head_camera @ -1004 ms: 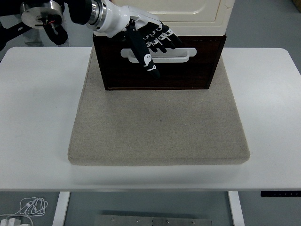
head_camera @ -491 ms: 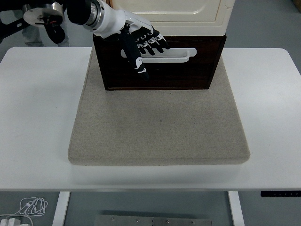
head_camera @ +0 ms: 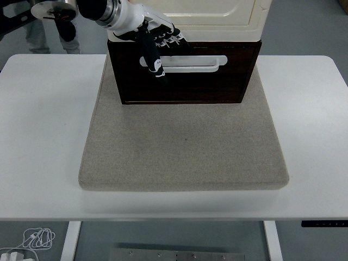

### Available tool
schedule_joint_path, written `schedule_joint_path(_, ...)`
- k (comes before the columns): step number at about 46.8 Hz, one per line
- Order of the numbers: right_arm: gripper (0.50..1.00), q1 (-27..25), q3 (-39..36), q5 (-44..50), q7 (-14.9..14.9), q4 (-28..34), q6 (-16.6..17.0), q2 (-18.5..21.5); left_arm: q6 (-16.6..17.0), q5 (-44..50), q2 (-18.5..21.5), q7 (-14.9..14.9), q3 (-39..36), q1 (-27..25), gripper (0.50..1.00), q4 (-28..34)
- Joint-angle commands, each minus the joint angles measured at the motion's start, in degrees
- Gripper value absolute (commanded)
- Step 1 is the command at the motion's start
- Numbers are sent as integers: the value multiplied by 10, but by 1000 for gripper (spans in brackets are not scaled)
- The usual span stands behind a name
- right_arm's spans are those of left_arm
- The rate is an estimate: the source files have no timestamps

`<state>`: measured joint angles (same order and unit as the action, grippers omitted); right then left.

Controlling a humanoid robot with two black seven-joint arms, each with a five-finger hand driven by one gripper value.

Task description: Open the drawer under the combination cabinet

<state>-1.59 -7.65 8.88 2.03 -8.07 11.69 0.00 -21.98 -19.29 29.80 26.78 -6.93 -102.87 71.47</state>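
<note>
Scene: I watched from the remote station as the left robot hand (head_camera: 155,46) worked at the upper centre of the frame, over a grey felt mat (head_camera: 182,147) laid on the white tabletop (head_camera: 38,136).

Task object: The dark wooden drawer (head_camera: 185,76) sat at the top centre of the frame, under the cream cabinet (head_camera: 217,16), its front flush and, by my reading, not yet pulled out.

Handle: The white handle (head_camera: 190,62) ran across the upper part of the drawer front.

Robot hand: The fingers (head_camera: 168,39) were curled against the drawer's top edge above the handle's left end, with one dark digit hanging down across the handle. I could not tell whether they had actually hooked it.

Change: Over the last second the robot hand had drawn back up and to the left, from sprawling across the middle of the handle to bunching at its left end, the fingers closing as it went.

Meaning: I judged this as the hand settling into a hooking grip; the pull itself had not begun.

Other arm: The right arm did not show.

Background: A person's legs (head_camera: 51,38) stood at the upper left of the frame.
</note>
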Motion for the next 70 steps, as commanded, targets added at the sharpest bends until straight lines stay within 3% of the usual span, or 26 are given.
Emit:
schedule_joint_path(1,926,0,0,0,1,0,0,0,0,-8,-1,0,0,-1,1000,0)
schedule_joint_path(14,926,0,0,0,0,0,0,0,-1,-15,-4,2,-1,1,1000,-1)
schedule_joint_path(39,926,0,0,0,1,0,0,0,2,-15,-56,1,-2,6,1000,-40)
schedule_joint_path(70,926,0,0,0,0,0,0,0,6,-15,-74,0,-21,9,1000,-48)
